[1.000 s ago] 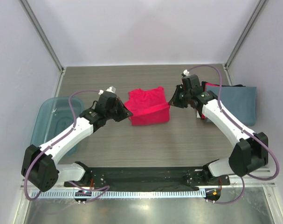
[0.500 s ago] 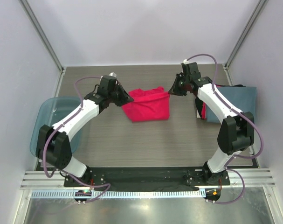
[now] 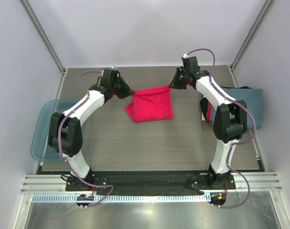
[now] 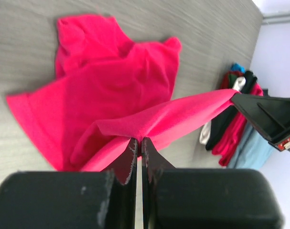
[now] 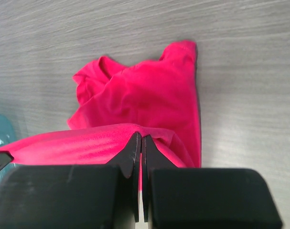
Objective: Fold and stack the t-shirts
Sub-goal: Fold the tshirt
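Pink-red t-shirt (image 3: 149, 106), mid-fold, lying centrally toward the far edge of the tabletop (image 3: 149, 148). Left gripper (image 3: 129, 93) and right gripper (image 3: 172, 87) are each clamped on one end of its upper edge. This edge is stretched taut between them while the rest drapes onto the wood. The next move probably calls for both arms to carry the held edge over evenly and lay it flat. The shirt would then go to the folded stack (image 3: 252, 105) at the right edge.

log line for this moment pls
left hand: shut on pink tee | right hand: shut on pink tee | edge taut between hands, rest on table
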Controlling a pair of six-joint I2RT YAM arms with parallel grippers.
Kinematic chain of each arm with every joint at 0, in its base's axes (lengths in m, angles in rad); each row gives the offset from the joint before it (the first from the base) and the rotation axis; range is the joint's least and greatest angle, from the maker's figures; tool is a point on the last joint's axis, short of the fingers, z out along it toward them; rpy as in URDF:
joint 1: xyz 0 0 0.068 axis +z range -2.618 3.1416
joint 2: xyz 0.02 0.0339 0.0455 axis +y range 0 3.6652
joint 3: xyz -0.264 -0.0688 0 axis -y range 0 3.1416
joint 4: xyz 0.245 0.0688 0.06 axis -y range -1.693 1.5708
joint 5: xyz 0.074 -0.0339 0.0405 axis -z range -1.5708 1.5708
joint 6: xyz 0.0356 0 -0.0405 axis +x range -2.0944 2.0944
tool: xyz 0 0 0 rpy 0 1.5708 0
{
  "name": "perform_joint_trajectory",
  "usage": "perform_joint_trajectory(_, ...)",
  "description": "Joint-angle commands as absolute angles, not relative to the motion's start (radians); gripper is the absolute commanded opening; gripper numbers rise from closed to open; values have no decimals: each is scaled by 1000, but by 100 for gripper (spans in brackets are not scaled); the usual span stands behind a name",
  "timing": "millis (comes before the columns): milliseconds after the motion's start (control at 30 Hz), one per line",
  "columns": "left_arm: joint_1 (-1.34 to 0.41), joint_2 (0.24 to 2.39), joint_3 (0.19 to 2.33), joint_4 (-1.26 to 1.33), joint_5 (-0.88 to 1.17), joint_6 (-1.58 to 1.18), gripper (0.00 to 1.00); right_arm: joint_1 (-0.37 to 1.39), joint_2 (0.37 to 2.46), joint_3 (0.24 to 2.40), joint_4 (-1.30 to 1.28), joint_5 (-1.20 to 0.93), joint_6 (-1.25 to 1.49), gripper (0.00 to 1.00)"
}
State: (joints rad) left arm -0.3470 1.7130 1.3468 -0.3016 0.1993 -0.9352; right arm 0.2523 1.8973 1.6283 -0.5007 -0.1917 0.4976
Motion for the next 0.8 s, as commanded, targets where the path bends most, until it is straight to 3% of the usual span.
perform_joint_trajectory(0,-313,1804,1408,-256,213,-933,0,226,1974,1727,-449,-184,476,1)
perform_joint_trajectory(300,-265,2072,1643,-222,238,-946,0,196,2204,1954,-390,-268,506,2)
perform_joint_trajectory(367,-255,2137,1689,-204,241,-956,4,193,2274,2002,-385,-281,517,6)
perform_joint_trajectory(400,-253,2161,1710,-193,248,-956,9,190,2293,2034,-380,-275,525,16)
perform_joint_trajectory(433,-250,2193,1729,-193,258,-953,31,189,2305,2039,-368,-275,543,46)
perform_joint_trajectory(467,-249,2206,1744,-202,252,-945,49,189,2313,2043,-353,-267,549,57)
perform_joint_trajectory(500,-249,2206,1761,-204,244,-919,59,190,2316,2042,-348,-249,555,70)
perform_joint_trajectory(533,-249,2203,1761,-203,236,-908,76,189,2307,2030,-344,-220,554,83)
perform_joint_trajectory(600,-249,2165,1724,-201,209,-879,86,189,2251,1953,-295,-209,529,84)
perform_joint_trajectory(767,-253,2057,1611,-178,193,-842,85,187,2079,1681,-107,-216,440,78)
